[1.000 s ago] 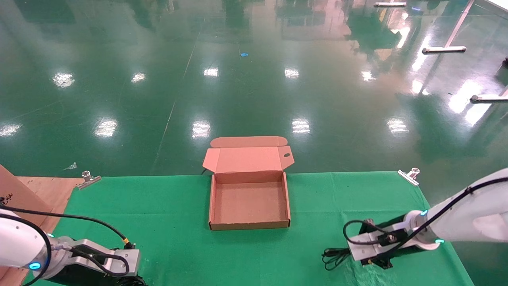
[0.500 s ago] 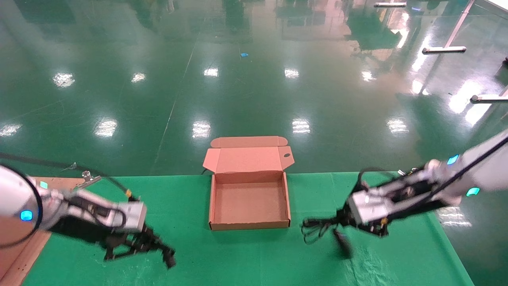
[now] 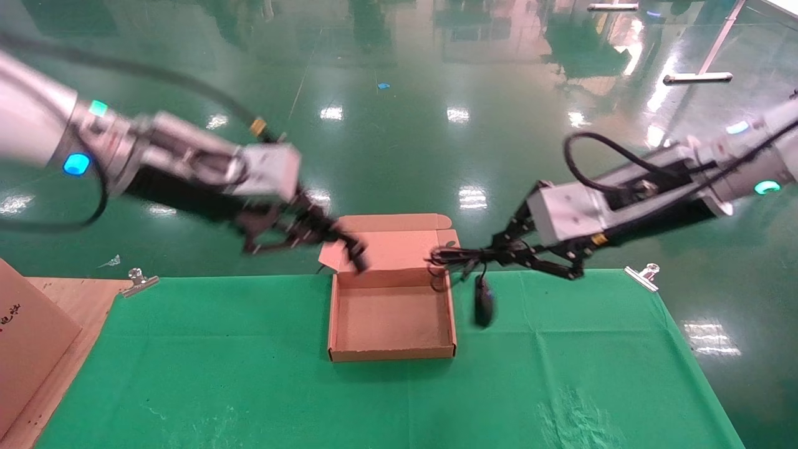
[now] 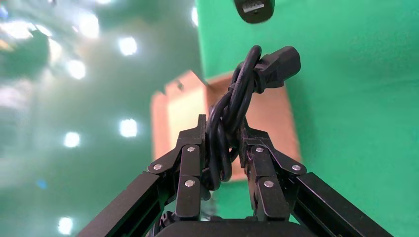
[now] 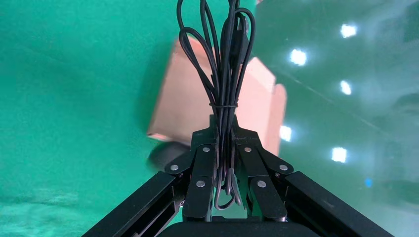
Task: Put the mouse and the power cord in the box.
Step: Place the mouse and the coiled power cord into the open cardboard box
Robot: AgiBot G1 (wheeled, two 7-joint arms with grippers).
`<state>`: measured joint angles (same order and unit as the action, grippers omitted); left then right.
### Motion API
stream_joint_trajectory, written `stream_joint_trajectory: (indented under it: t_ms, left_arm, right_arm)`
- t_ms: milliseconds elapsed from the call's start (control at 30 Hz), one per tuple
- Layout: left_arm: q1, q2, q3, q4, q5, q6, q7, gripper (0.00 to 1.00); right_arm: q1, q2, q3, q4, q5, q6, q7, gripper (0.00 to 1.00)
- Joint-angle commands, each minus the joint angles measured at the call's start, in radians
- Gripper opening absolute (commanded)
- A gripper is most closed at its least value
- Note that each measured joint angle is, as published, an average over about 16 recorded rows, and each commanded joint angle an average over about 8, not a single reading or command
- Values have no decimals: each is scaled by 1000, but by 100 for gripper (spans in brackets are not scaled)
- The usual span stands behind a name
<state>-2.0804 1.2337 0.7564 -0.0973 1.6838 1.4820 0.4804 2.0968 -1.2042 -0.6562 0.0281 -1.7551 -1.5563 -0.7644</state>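
Left gripper (image 4: 223,143) fingers clamp power cord (image 4: 237,103); right gripper (image 5: 225,143) fingers pinch mouse (image 3: 484,302) cable, beside box (image 3: 391,354).

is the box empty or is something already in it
Empty: the box shows only bare cardboard floor. The mouse dangles outside it from the right gripper; the left gripper holds the power cord.

White arm links (image 3: 37,118) fitted with cyan indicator lights; black cables routed externally; black linkage fingers (image 4: 190,163) fastened with silver screws.
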Motion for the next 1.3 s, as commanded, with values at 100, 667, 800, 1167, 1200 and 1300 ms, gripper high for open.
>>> stream_joint_trajectory:
  t_ms: [100, 667, 800, 1167, 1200, 1300]
  left_arm:
    - [-39, 48, -10, -4, -15, -11, -3, 0]
    - [186, 127, 0, -89, -10, -425, 148, 0]
    - [328, 135, -7, -176, -54, -670, 106, 0]
    - [579, 142, 128, -356, -206, -970, -107, 0]
    - [585, 141, 148, -355, -218, -961, -131, 9]
    - [590, 140, 200, -354, -251, -930, -196, 46]
  right_arm:
    - [21, -28, -2, -2, -2, 20, 15, 0]
    - [7, -44, 8, -23, 13, 20, 12, 0]
    - [0, -36, 11, -27, 17, 10, 2, 0]
    - [-33, -4, 11, -39, 16, 9, -24, 0]
    - [-36, -1, 10, -40, 16, 11, -25, 0]
    - [-46, 7, 9, -42, 14, 19, -27, 0]
